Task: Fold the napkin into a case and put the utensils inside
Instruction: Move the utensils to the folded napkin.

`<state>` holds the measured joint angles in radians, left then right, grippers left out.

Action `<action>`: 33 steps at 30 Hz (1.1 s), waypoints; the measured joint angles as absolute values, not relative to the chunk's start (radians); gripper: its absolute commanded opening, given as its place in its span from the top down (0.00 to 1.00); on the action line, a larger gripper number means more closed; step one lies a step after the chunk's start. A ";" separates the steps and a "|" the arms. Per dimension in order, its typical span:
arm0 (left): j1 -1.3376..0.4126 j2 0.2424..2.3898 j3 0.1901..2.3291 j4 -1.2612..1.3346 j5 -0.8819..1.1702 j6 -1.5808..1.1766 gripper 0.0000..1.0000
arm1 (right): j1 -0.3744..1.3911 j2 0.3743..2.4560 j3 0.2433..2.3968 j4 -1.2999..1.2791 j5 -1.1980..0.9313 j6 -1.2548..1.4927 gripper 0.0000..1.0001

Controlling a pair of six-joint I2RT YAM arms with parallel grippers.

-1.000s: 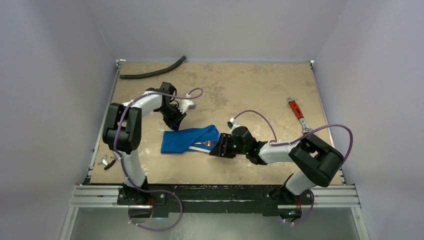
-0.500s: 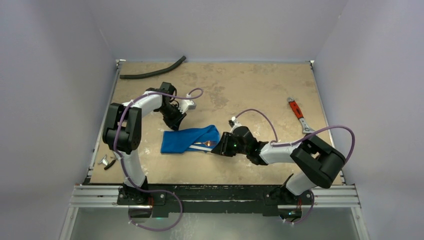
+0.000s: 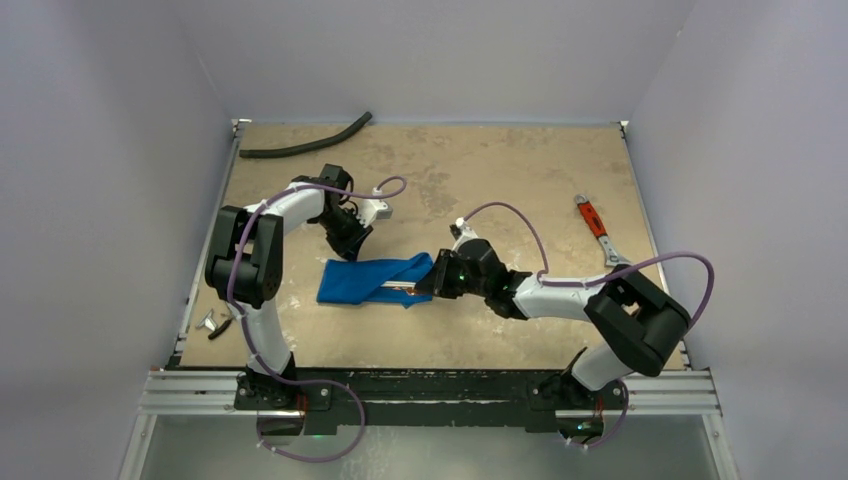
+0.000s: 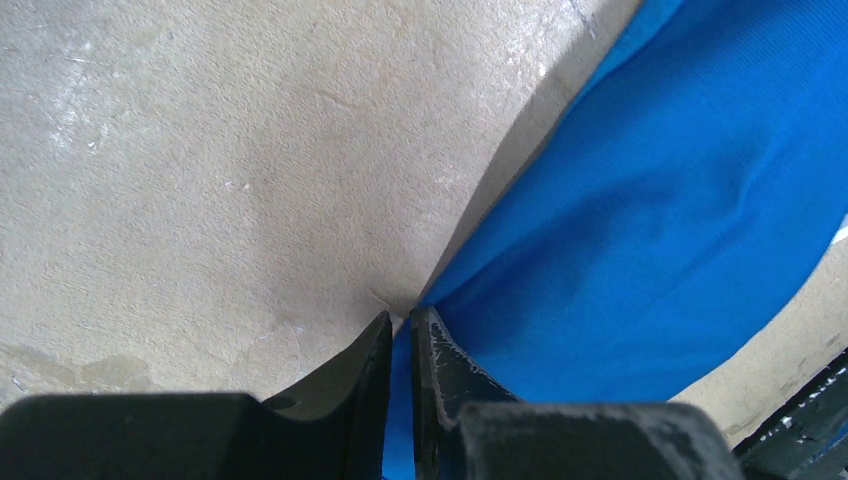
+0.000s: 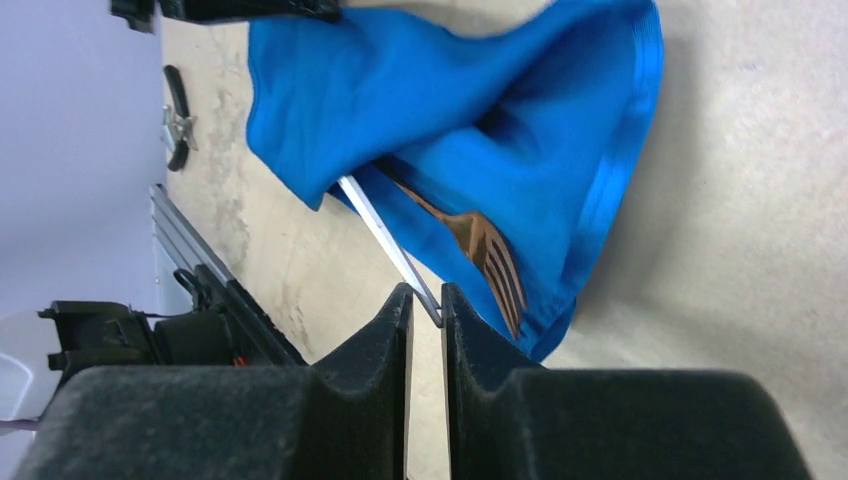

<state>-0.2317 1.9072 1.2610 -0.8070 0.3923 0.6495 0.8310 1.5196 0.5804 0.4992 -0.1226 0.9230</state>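
Top external view first: the napkin (image 3: pixel 372 279) lies as a rumpled blue oblong in the middle of the tabletop (image 3: pixel 470 180), long side running left to right, with an arm at each end. At the far left corner the left end effector (image 3: pixel 343 252) comes down on the cloth, and the left wrist camera settles it: the left end effector (image 4: pixel 402 322) is all but closed, a thin fold of the napkin (image 4: pixel 650 230) pinched between the two dark fingers, the rest of the cloth spreading away to the right over the bare tabletop (image 4: pixel 200 150). Over at the right end, the right end effector (image 3: pixel 427 287) sits just against the napkin's open edge, where the utensils (image 3: pixel 402 290) poke out. On the right wrist camera the right end effector (image 5: pixel 427 297) has its fingers drawn close, and the end of the silver piece (image 5: pixel 385 235) runs straight into the narrow slit between them, gripped there. Just beside it the copper fork (image 5: pixel 482 250) lies on the blue napkin (image 5: pixel 450 90), tines out towards the camera, handle tucked under an upper fold. Well apart from all this, a black hose (image 3: pixel 305 143) lies at the far left edge and a red-handled wrench (image 3: pixel 595 225) at the right.
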 measured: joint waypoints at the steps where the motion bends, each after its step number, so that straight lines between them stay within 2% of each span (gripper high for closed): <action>1: -0.232 1.907 1.261 -0.807 0.392 0.650 0.88 | 0.831 1.522 0.591 0.497 -0.123 0.921 0.88; 8: -0.232 1.907 1.261 -0.808 0.392 0.653 0.88 | 0.831 1.572 0.670 0.446 -0.125 0.898 0.88; 14: -0.232 1.907 1.261 -0.809 0.392 0.660 0.88 | 0.831 1.600 0.707 0.388 -0.113 0.870 0.72; 18: -0.233 1.907 1.261 -0.809 0.392 0.667 0.88 | 0.831 1.592 0.696 0.348 -0.086 0.855 0.52; 21: -0.232 1.907 1.261 -0.809 0.391 0.670 0.88 | 0.831 1.553 0.653 0.341 -0.064 0.851 0.45; 28: -0.230 1.906 1.260 -0.810 0.389 0.672 0.88 | 0.831 1.404 0.618 0.240 -0.019 0.846 0.44; 33: -0.227 1.906 1.276 -0.834 0.370 0.662 0.76 | 0.822 1.341 0.662 0.179 0.012 0.817 0.41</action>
